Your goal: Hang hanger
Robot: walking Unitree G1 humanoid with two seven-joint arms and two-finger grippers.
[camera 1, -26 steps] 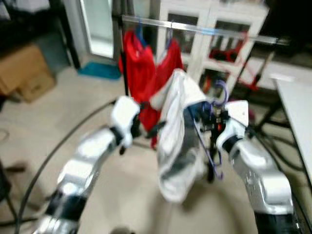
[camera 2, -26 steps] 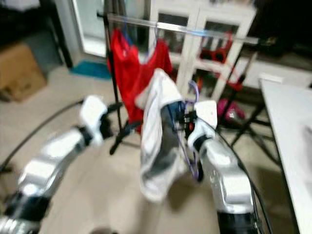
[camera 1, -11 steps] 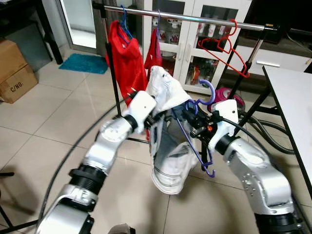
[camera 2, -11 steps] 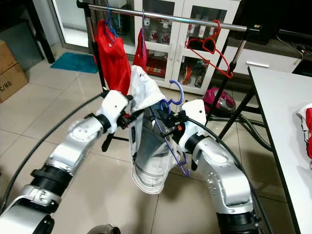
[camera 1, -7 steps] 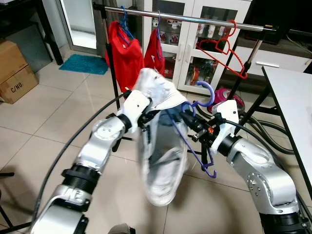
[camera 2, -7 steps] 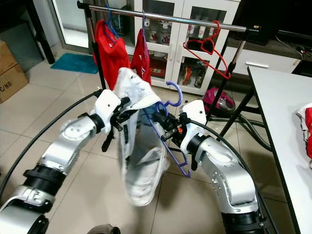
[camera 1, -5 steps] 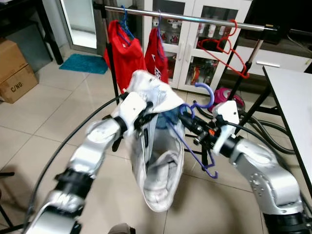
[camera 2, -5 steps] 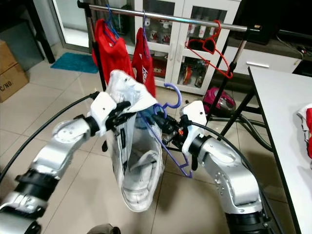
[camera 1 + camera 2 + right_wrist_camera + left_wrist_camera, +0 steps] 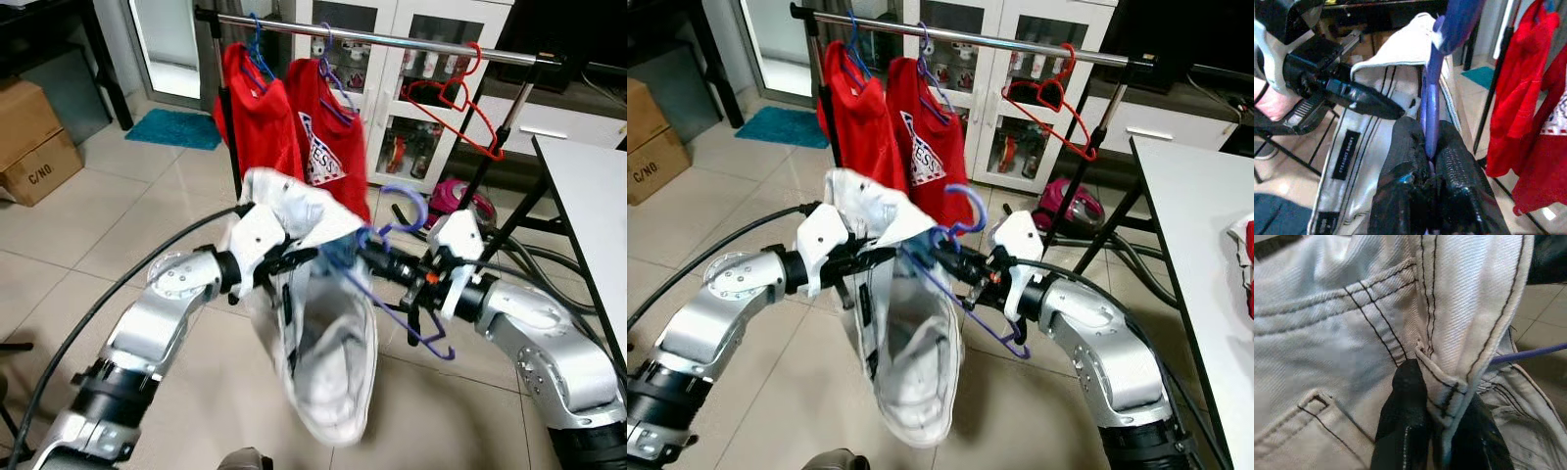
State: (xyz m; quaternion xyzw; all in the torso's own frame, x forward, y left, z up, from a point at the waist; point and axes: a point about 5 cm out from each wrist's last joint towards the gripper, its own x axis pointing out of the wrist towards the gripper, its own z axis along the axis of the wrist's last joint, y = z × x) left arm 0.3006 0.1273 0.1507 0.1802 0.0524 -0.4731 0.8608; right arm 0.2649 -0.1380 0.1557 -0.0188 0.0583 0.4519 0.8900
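Below the rail [image 9: 1019, 41], the right gripper [image 9: 1431, 147] is clamped on a purple hanger [image 9: 955, 257] while the left gripper [image 9: 1437, 404] pinches the white jeans [image 9: 906, 333] draped on it, steadying them for hanging.

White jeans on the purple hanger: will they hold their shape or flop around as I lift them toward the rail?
Probably floppy: the white jeans sag in a loose loop below the purple hanger. They look fairly heavy, thick stitched denim in the left gripper. They may swing or slip, since the right gripper pinches only the thin hanger.
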